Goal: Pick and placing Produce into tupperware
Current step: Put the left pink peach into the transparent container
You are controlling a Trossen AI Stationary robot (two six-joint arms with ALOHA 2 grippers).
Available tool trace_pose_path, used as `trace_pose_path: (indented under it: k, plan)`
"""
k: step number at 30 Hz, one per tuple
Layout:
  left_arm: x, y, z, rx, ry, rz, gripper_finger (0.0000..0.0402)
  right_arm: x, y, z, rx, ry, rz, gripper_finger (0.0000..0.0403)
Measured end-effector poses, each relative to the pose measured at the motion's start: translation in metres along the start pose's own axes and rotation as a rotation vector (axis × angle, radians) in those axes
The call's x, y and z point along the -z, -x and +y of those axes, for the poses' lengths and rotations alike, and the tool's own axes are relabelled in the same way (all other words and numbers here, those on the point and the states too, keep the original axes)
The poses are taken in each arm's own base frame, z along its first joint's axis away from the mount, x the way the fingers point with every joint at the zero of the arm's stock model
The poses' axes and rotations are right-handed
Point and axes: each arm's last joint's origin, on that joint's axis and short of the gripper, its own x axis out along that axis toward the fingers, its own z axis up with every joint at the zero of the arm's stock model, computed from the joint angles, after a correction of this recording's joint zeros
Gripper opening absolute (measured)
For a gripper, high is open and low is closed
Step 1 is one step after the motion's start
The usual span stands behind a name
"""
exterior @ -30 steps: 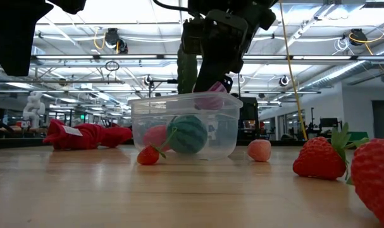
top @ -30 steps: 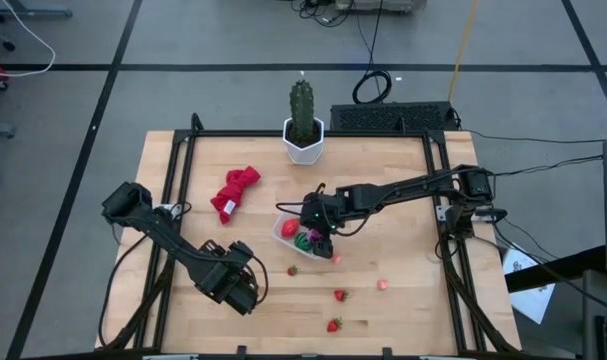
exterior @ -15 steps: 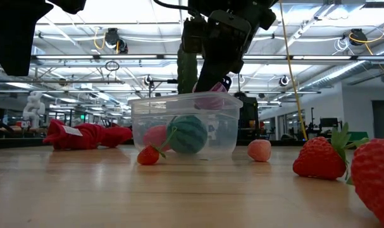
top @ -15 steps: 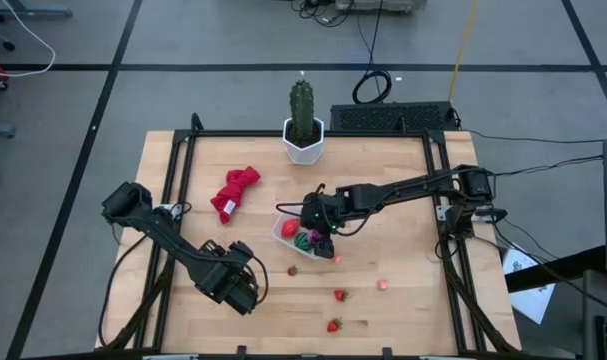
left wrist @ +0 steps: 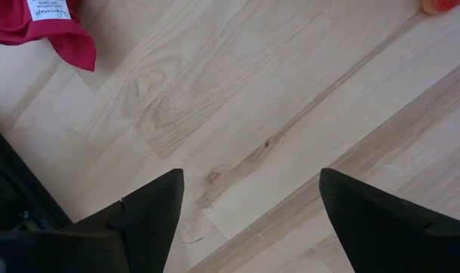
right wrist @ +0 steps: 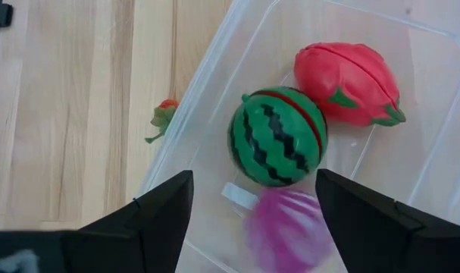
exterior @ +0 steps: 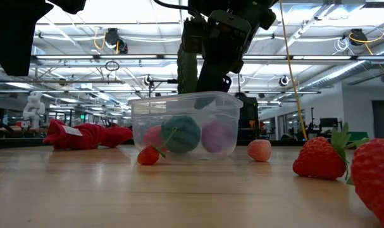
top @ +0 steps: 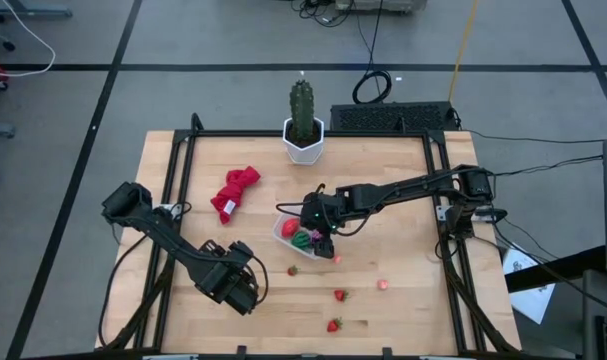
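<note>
The clear tupperware tub (top: 295,234) stands on the table. Inside it lie the green striped ball (right wrist: 277,136), the red oval (right wrist: 347,72) and the purple ball (right wrist: 283,227), which is blurred in the right wrist view. My right gripper (right wrist: 254,174) hangs open just above the tub (exterior: 185,126), fingers pointing down, touching nothing. One tiny strawberry (exterior: 148,155) lies against the tub's near wall. Two more strawberries (top: 340,295) (top: 334,325) and pink bits (top: 335,259) (top: 383,284) lie on the near part of the table. My left gripper (top: 238,285) waits open over the near left of the table.
A red cloth (top: 235,192) lies left of the tub. A green cactus in a white pot (top: 303,125) stands at the far edge. A black frame rail (top: 173,180) borders the tabletop. Bare wood lies under my left gripper (left wrist: 251,176).
The purple ball, which was at the tub's rim between my right gripper's fingers, has dropped and now lies on the tub's floor beside the green striped ball. The striped ball has shifted slightly toward the red oval. Both arms have stayed where they were.
</note>
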Motion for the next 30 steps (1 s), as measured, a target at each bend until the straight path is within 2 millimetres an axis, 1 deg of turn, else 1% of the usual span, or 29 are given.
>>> trace_pose_path:
  k: [7,11,16,20,23,26,28,30]
  plan:
    - [0.0,0.0,0.0,0.0,0.0,0.0,0.031,-0.001,0.0,0.0,-0.002,0.035,-0.011,0.0272]
    - [0.0,0.0,0.0,0.0,0.0,0.0,0.031,-0.006,0.006,0.002,-0.01,0.038,-0.059,0.0272]
    - [0.0,0.0,0.0,0.001,-0.004,0.0,0.031,-0.01,0.031,0.012,-0.028,0.055,-0.13,0.0272]
    - [0.0,0.0,0.0,0.0,-0.005,0.0,0.031,-0.01,0.058,0.031,-0.061,0.08,-0.18,0.0272]
    - [0.0,0.0,0.0,0.0,-0.002,0.004,0.031,-0.003,0.078,0.047,-0.084,0.111,-0.175,0.0272]
    - [0.0,0.0,0.0,0.004,0.009,0.006,0.031,0.01,0.092,0.059,-0.093,0.153,-0.118,0.0272]
    - [0.0,0.0,-0.001,0.007,0.016,0.008,0.031,0.017,0.096,0.065,-0.096,0.152,-0.071,0.0272]
    - [0.0,0.0,-0.001,0.007,0.019,0.007,0.031,0.025,0.097,0.07,-0.091,0.131,-0.013,0.0272]
